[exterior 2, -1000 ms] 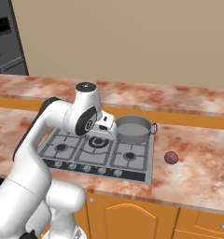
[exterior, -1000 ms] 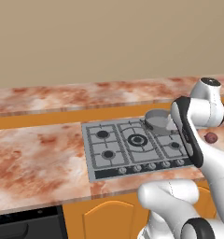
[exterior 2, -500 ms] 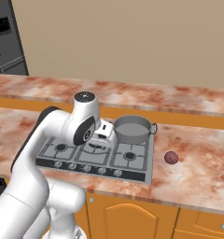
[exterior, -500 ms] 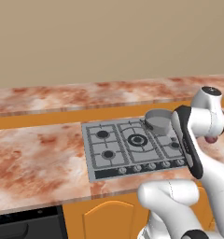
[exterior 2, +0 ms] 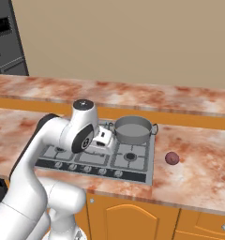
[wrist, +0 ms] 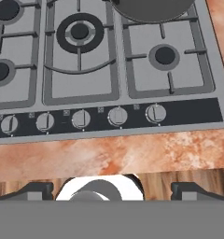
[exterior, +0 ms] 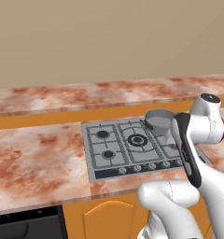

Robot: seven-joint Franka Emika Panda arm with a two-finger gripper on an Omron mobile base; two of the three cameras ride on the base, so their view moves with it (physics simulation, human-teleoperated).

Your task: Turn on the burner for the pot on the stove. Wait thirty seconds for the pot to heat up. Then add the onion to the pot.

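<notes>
I judged knob-turning pending: my tool (wrist: 111, 189), fingers spread, hovered before the grey gas stove's (wrist: 207, 70) knob row (wrist: 81, 119); next, select the shallow grey metal pot's (wrist: 151, 9) knob.

Pot (exterior 2: 132, 130) on stove (exterior 2: 135, 169), onion (exterior 2: 172, 158) beside.

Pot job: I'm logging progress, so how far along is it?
Nothing looks done yet. The pot sits on the stove's back right burner, and the onion lies on the counter to its right. The claw hangs above the knobs, touching none. Burner, wait and onion all remain.
</notes>
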